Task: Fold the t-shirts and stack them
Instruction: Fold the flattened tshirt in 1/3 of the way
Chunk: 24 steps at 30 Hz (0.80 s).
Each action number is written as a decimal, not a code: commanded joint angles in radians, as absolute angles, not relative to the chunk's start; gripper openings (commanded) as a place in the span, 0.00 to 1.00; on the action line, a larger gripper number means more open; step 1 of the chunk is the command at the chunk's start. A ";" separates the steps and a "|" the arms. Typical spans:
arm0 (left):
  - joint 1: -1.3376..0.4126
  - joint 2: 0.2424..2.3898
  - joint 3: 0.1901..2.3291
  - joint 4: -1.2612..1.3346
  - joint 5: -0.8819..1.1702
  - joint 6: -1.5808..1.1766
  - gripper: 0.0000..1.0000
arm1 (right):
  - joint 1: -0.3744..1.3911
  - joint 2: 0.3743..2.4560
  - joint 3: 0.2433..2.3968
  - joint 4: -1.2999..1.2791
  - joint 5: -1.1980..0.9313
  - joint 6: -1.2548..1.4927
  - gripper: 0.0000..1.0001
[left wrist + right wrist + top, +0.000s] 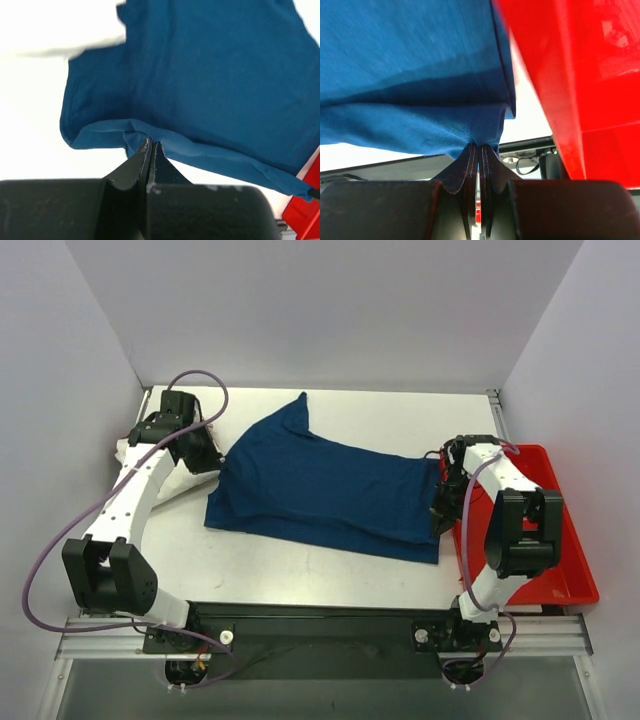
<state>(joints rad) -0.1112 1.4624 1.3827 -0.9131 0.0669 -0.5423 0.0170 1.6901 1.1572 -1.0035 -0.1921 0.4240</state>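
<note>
— Left wrist view first: what have the fingers got?
— The left gripper (151, 144) is pressed together on a bunched bit of the teal-blue t-shirt (210, 75), right at its edge.
— And the other arm?
— The right gripper (479, 146) is clamped tight on the same shirt's edge, with cloth gathered just above its tips.
— Where does that shirt lie?
— From above, it stretches across the middle of the table (400, 420), from nine o'clock to three o'clock, with one pointed part reaching toward twelve.
— Anything around it?
— The cream-white t-shirt (188, 484) lies at nine o'clock, beside the left arm and just beside the blue one. The red tray (575, 575) sits at four o'clock, beside the right arm.
</note>
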 commanded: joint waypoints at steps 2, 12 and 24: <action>-0.115 1.520 1.500 -0.851 0.040 -0.522 0.00 | 0.002 1.745 1.236 -1.052 -0.192 0.396 0.00; -0.117 1.690 1.598 -0.793 0.077 -0.482 0.00 | -0.034 1.855 1.341 -1.052 -0.189 0.396 0.00; -0.127 1.890 1.773 -0.721 0.159 -0.479 0.24 | -0.040 1.836 1.400 -1.036 -0.161 0.445 0.18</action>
